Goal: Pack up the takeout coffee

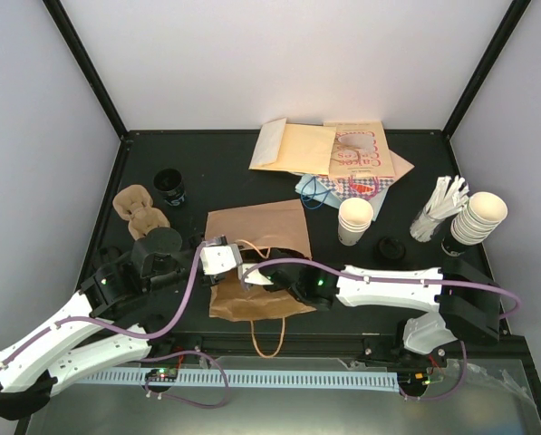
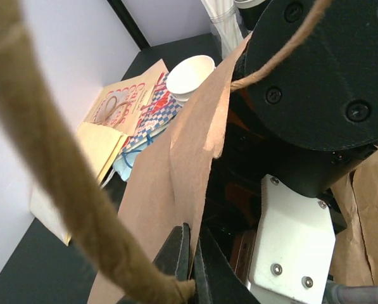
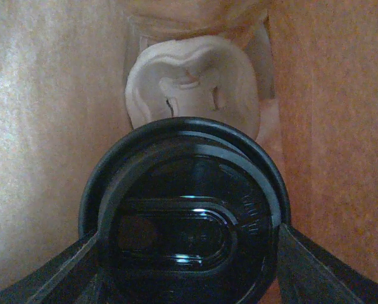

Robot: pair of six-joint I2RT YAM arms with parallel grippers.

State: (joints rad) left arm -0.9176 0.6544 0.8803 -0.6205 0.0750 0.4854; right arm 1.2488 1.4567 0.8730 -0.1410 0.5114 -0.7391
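Note:
A brown paper bag (image 1: 256,227) stands upright on the black table, mouth open upward. My left gripper (image 1: 223,258) is shut on the bag's upper mouth edge (image 2: 195,145) and holds it up; its fingertips (image 2: 182,253) pinch the paper beside the twine handle (image 2: 56,171). My right gripper (image 1: 268,275) reaches into the bag. In the right wrist view it (image 3: 189,237) is shut on the takeout coffee, whose black lid (image 3: 185,215) fills the view; the cup body is hidden. A pale pulp carrier (image 3: 192,76) sits deeper in the bag.
Nested cream cups (image 1: 481,217) and wrapped stirrers (image 1: 438,210) stand at the right, another cup stack (image 1: 355,220) and a loose black lid (image 1: 393,246) near them. Envelopes and printed bags (image 1: 333,149) lie at the back. Pulp carriers (image 1: 140,208) and a black cup (image 1: 169,186) are at the left.

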